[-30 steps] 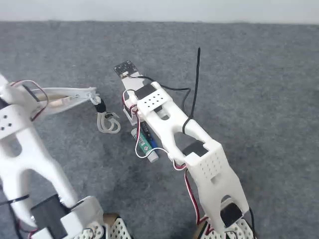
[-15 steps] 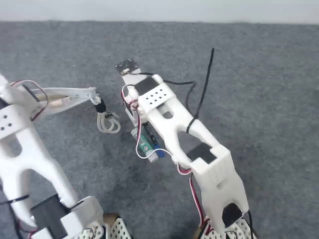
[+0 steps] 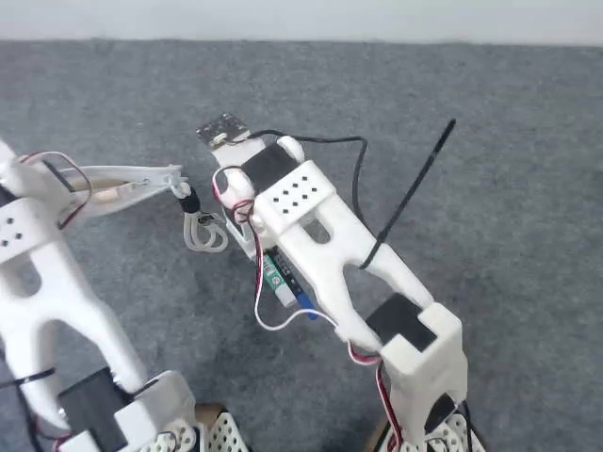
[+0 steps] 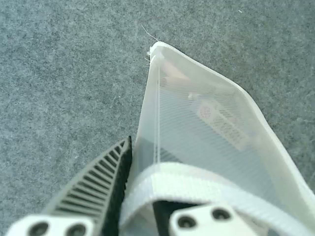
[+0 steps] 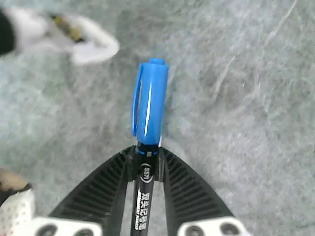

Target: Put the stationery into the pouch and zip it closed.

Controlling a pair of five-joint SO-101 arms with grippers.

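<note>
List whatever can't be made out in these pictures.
1. High view: the marker is mostly covered by the right arm above it.
2. Left wrist view: the contents of the pouch are only faint shapes through its mesh. The zipper's state is unclear, and the picture's edge cuts off the pouch's near end.
3. Right wrist view: the white loop is blurred, and the edge cuts off the end of the marker's barrel.
</note>
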